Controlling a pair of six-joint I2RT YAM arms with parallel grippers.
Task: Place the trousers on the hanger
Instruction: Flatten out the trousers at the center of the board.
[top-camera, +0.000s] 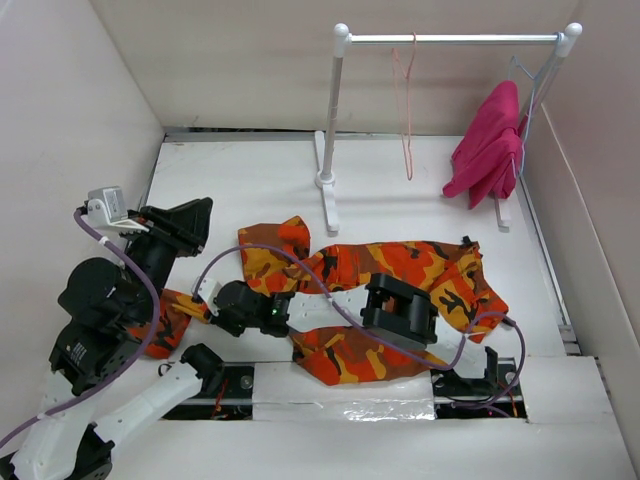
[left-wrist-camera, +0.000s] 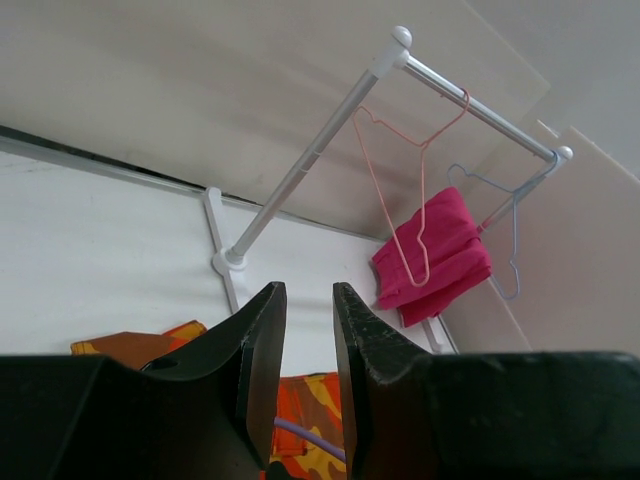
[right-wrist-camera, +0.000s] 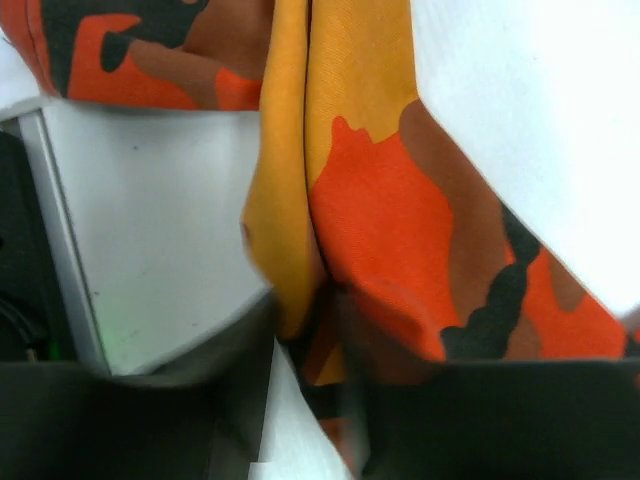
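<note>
The camouflage trousers (top-camera: 405, 262) lie crumpled across the middle of the table. They fill the right wrist view (right-wrist-camera: 390, 220) and show low in the left wrist view (left-wrist-camera: 305, 405). My right gripper (top-camera: 222, 303) reaches left over them and is shut on a fold of the cloth (right-wrist-camera: 310, 330). The salmon-pink hanger (top-camera: 407, 110) hangs by its hook from the white rail (top-camera: 450, 38); it also shows in the left wrist view (left-wrist-camera: 400, 190). My left gripper (top-camera: 198, 216) is raised at the left, empty, its jaws a narrow gap apart (left-wrist-camera: 310, 295), pointing toward the rail.
A magenta-pink garment (top-camera: 490, 145) hangs on a pale grey hanger (left-wrist-camera: 512, 240) at the rail's right end. The rail's white feet (top-camera: 327, 190) stand on the table. Walls close in on the left, back and right. A purple cable (top-camera: 300, 265) loops over the trousers.
</note>
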